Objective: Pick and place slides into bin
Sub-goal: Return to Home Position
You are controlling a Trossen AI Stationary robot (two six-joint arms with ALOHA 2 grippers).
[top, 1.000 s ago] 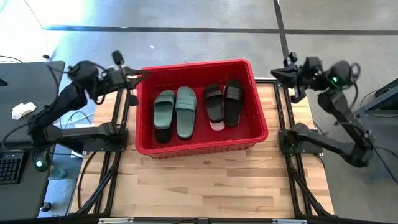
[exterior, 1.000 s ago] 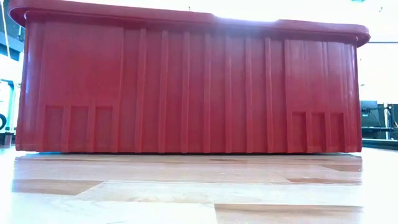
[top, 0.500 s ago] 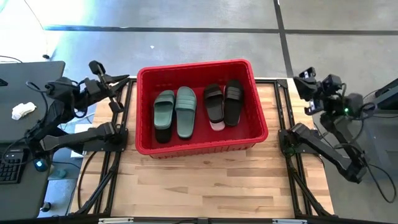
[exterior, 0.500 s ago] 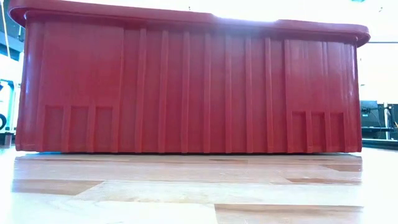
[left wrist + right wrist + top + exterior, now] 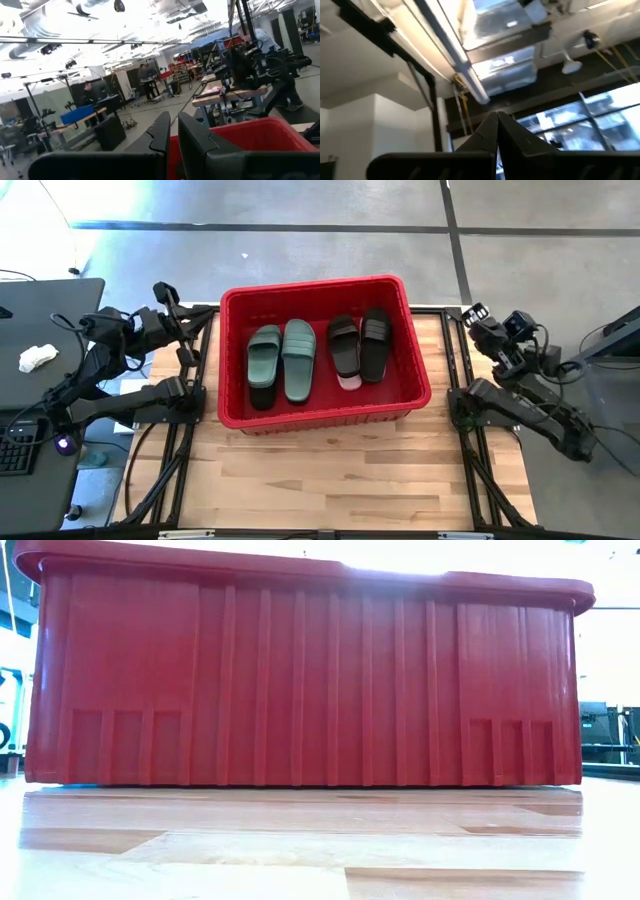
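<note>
Since both tools are empty, left tool [image 5: 173,120] all but closed near the bin's [image 5: 322,418] left wall and right tool [image 5: 497,120] fully closed beyond its right wall, nothing can drop. Slides [image 5: 285,355] lie stacked inside the bin on the tabletop [image 5: 330,470]. Main risk, imo: left arm clips the rim when folding away, jolting the stacks so top slides slip off.

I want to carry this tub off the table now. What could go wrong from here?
The green slides lie offset on black slides, so tilting the bin might topple the stacks. The left gripper sits near the bin's left rim; lifting there could bump it. The right gripper is farther off.
</note>
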